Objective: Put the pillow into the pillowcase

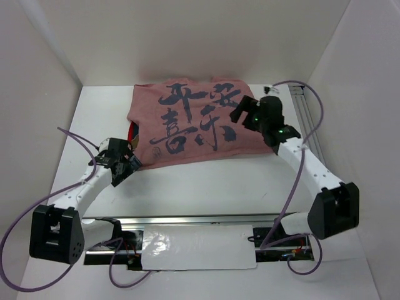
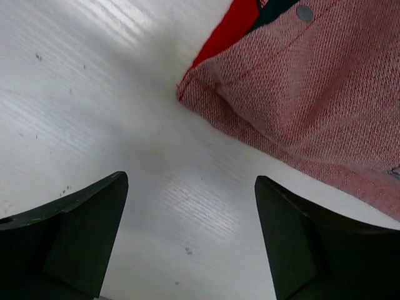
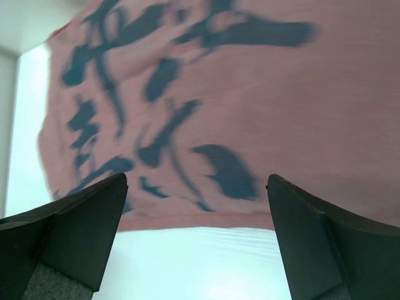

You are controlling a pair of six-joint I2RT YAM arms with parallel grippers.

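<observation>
The pillowcase [image 1: 190, 122] lies bulging at the back middle of the table, faded pink-red side up with dark blue marks. A bright red strip shows at its left opening [image 1: 132, 133]. The pillow itself shows only there. My left gripper [image 1: 128, 164] is open and empty just off the pillowcase's near left corner [image 2: 187, 84], over bare table. My right gripper [image 1: 240, 111] is open and empty at the pillowcase's right edge; its wrist view shows the pink cloth [image 3: 250, 94] ahead and its hem above the table.
White walls enclose the table on three sides. A metal rail [image 1: 309, 122] runs along the right wall. A rail with a white sheet [image 1: 194, 247] lies at the near edge between the arm bases. Purple cables trail from both arms.
</observation>
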